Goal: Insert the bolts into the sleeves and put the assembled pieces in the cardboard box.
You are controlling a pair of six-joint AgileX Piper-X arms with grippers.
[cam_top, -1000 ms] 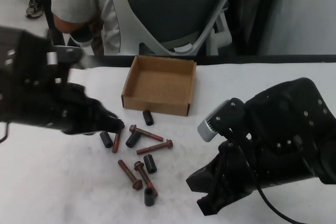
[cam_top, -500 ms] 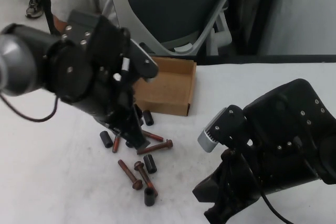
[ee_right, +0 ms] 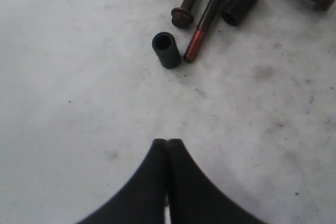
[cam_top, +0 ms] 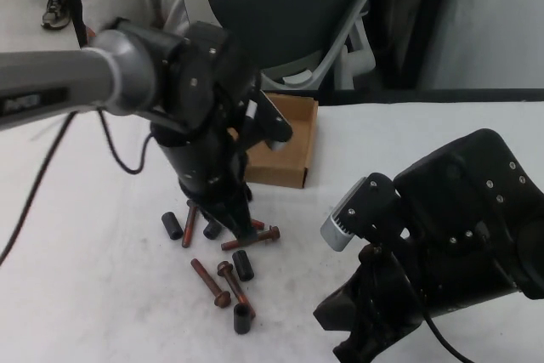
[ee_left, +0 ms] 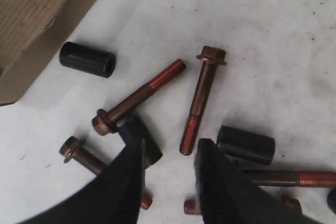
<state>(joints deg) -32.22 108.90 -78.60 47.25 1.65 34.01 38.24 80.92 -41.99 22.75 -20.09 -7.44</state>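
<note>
Several rusty bolts and black sleeves lie loose on the white bench in front of the cardboard box [cam_top: 287, 149]. My left gripper [ee_left: 172, 145] points down over the pile, open, its fingertips either side of the threaded end of one bolt [ee_left: 202, 93]. A second bolt [ee_left: 139, 98] lies beside it, and a sleeve [ee_left: 137, 134] sits partly under one finger [ee_left: 131, 177]. Another sleeve [ee_left: 245, 144] lies just outside the other finger. My right gripper [ee_right: 167, 148] is shut and holds nothing, low over bare bench short of a sleeve [ee_right: 166, 49] and a bolt [ee_right: 207, 17].
The box [ee_left: 31, 19] is open-topped, and the left arm [cam_top: 204, 125] covers its left part in the high view. The bulky right arm [cam_top: 442, 244] fills the near right corner. An office chair [cam_top: 280, 14] stands behind the bench's far edge.
The left arm has swung in from the left edge and turned its gripper down over the bolt pile. The right arm has hardly moved.
</note>
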